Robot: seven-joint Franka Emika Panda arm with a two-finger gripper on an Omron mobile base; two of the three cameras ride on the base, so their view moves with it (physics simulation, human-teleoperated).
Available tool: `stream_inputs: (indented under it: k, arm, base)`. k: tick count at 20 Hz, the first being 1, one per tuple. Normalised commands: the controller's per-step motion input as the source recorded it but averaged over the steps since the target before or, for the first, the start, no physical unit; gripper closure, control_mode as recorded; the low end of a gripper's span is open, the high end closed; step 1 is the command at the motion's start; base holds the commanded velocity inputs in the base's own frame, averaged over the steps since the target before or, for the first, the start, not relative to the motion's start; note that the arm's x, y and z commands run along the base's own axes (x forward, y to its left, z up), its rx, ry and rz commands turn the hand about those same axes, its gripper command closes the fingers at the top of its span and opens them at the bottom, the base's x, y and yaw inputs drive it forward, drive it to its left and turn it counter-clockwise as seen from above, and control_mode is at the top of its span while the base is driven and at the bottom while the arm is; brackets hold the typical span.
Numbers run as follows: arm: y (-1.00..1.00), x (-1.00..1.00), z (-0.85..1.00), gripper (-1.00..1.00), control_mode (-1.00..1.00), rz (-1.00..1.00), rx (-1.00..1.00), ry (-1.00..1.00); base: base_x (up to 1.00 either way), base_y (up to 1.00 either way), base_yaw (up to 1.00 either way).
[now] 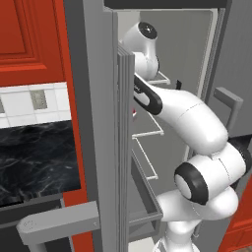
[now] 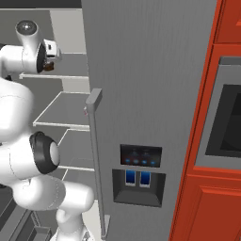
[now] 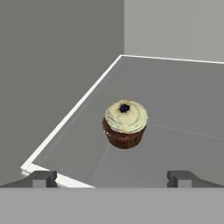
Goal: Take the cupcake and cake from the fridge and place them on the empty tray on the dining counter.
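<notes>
The cupcake (image 3: 125, 124), brown base under pale cream with a dark centre, stands upright on a grey fridge shelf (image 3: 183, 96) near its white-rimmed edge. My gripper (image 3: 113, 179) is open, a little short of the cupcake, its two dark fingertips (image 3: 43, 178) spread wide to either side with nothing between them. The grey fridge (image 1: 98, 98) stands with its door open, and my arm reaches into its upper shelves (image 2: 61, 70). A small red-and-white bit (image 1: 134, 114), perhaps the cake, peeks past the door edge. The tray and the dining counter are out of view.
The shut fridge door (image 2: 141, 70), with a bar handle (image 2: 94, 155) and a dispenser panel (image 2: 139, 174), stands right of the opening. Flat grey shelves (image 1: 147, 133) lie below my arm. A black wall counter (image 1: 34, 157) is at the left, an oven (image 2: 226, 122) at the right.
</notes>
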Motion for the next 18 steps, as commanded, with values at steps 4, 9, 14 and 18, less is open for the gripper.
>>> stream_inputs:
  k: [4, 9, 14, 18]
  arm:
    - [0.05, 0.40, -0.04, -1.00, -1.00, 0.00, 0.00, 0.04]
    - [0.13, 0.49, -0.13, -1.00, -1.00, 0.00, 0.00, 0.09]
    - [0.23, 0.33, -0.06, -1.00, -1.00, 0.00, 0.00, 0.06]
    - [0.27, 0.19, 0.00, -1.00, -1.00, 0.00, 0.00, 0.01]
  base:
    - [0.00, 0.00, 0.00]
    - [0.00, 0.00, 0.00]
    - [0.00, 0.00, 0.00]
    - [0.00, 0.00, 0.00]
